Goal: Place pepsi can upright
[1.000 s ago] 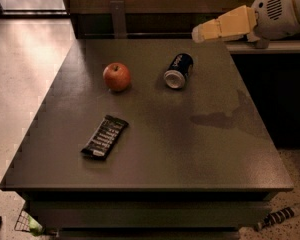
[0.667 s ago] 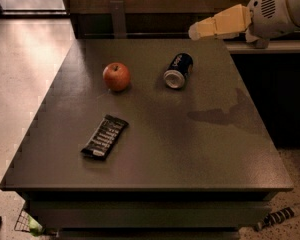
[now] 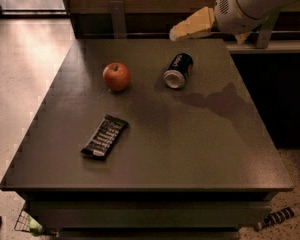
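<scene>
The pepsi can (image 3: 178, 70) is dark navy with a silver end. It lies on its side on the dark table (image 3: 190, 149), toward the back, its silver end facing the front. My gripper (image 3: 182, 30) hangs in the air above and just behind the can, its cream fingers pointing left. It holds nothing. The white arm reaches in from the upper right corner.
A red apple (image 3: 116, 76) stands left of the can. A flat black snack bar (image 3: 104, 136) lies at the front left. A counter ledge (image 3: 260, 46) runs at the right behind the table. A striped object (image 3: 280, 216) lies on the floor at lower right.
My gripper and arm have moved left, from the table's back right corner to above the can. The can, apple and snack bar have not moved.
</scene>
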{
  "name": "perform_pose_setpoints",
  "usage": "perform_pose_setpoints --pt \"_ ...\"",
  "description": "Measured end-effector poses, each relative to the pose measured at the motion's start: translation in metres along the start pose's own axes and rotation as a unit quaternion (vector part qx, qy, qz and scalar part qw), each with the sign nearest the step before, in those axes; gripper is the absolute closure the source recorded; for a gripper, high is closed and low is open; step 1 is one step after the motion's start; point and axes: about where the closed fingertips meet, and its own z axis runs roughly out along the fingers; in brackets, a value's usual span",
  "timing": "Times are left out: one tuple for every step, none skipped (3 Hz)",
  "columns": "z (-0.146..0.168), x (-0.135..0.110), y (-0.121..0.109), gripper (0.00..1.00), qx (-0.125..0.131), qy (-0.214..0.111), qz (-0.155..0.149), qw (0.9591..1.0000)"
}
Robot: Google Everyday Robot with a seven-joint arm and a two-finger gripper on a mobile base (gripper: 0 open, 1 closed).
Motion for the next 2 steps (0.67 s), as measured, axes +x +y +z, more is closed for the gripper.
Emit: perform_pose_setpoints --pt "0.03 -0.003 0.001 0.0 0.052 0.045 0.026 0.9973" --pt "0.07 0.002 -0.005 0.0 0.097 0.115 0.049 0.9874"
